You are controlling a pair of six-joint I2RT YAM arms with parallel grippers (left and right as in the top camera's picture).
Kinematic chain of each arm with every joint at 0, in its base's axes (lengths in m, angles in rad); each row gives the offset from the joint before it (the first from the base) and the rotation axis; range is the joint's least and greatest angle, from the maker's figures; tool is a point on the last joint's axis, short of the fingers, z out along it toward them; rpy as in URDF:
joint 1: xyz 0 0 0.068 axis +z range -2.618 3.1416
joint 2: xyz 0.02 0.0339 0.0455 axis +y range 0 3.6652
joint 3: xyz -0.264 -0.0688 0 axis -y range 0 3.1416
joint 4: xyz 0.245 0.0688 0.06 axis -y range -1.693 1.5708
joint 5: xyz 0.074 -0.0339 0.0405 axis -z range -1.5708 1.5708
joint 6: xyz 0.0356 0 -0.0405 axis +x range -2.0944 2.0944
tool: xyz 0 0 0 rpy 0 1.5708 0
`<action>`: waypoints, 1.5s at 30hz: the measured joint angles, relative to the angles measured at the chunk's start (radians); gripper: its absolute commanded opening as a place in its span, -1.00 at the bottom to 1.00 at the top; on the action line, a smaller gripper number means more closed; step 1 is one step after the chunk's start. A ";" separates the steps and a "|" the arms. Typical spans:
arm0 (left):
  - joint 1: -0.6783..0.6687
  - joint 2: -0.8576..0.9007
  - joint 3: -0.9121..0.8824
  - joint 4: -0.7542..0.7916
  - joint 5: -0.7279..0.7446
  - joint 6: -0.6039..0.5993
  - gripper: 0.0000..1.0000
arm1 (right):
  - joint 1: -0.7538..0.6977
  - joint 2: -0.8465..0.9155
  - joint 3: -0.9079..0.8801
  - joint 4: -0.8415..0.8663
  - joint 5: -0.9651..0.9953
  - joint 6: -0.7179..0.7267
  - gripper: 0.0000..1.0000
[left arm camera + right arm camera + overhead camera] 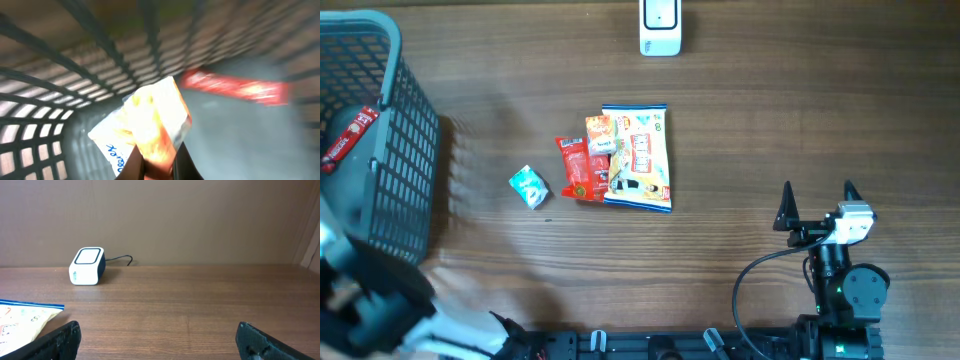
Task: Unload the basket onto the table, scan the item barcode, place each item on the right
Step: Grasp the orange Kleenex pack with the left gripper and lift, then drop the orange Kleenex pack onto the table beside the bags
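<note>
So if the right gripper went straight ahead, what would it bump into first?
Probably the wall behind the table: the right gripper faces it across bare wooden table; the white box scanner sits off to its left.

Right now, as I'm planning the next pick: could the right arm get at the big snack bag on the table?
Probably yes. The right hand is open and empty, and nothing stands between it and the snack bag. Reach itself is a guess.
</note>
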 measured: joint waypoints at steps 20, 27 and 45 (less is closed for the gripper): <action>-0.436 -0.343 0.008 -0.115 0.797 -0.114 -0.92 | 0.000 0.000 0.000 0.000 0.000 0.000 0.99; -0.788 -0.145 0.002 -0.248 0.605 -0.076 -0.92 | 0.000 0.000 0.000 0.000 0.000 0.000 0.99; -0.941 0.167 0.082 -0.406 0.294 -0.025 1.00 | 0.000 0.000 0.000 0.000 0.000 0.000 0.99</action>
